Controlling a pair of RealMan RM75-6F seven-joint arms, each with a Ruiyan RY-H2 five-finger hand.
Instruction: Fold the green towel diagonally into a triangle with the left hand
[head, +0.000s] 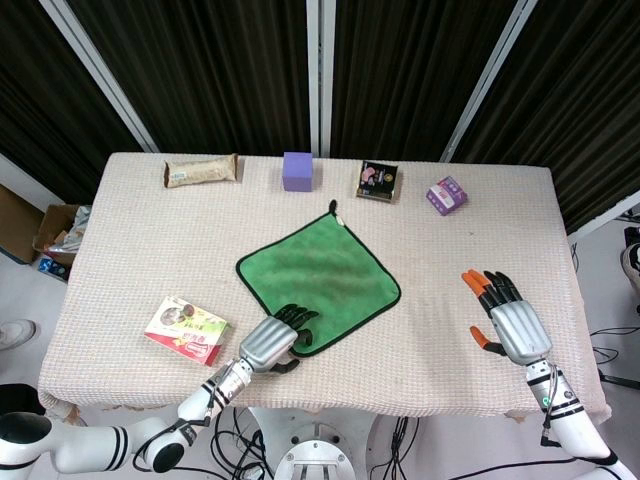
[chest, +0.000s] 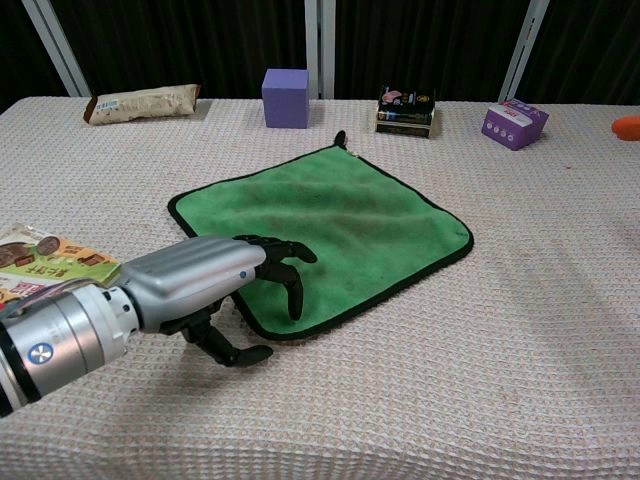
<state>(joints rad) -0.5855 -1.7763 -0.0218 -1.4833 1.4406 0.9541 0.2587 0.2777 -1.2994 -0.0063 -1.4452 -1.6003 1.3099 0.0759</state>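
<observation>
The green towel (head: 320, 276) (chest: 325, 225) lies flat and unfolded on the table, turned like a diamond, with a black hem and a small loop at its far corner. My left hand (head: 275, 338) (chest: 225, 285) is at the towel's near corner, its fingers curled down onto the cloth and the thumb on the tablecloth just off the hem; I cannot tell whether it has hold of the corner. My right hand (head: 507, 318) is held open above the table far to the right, fingers spread, away from the towel; in the chest view only an orange fingertip (chest: 627, 126) shows.
Along the far edge sit a wrapped snack bar (head: 201, 172) (chest: 141, 103), a purple cube (head: 298, 171) (chest: 285, 98), a dark packet (head: 378, 181) (chest: 405, 109) and a small purple box (head: 446, 195) (chest: 514, 123). A colourful snack packet (head: 187, 329) (chest: 45, 263) lies left of my left hand.
</observation>
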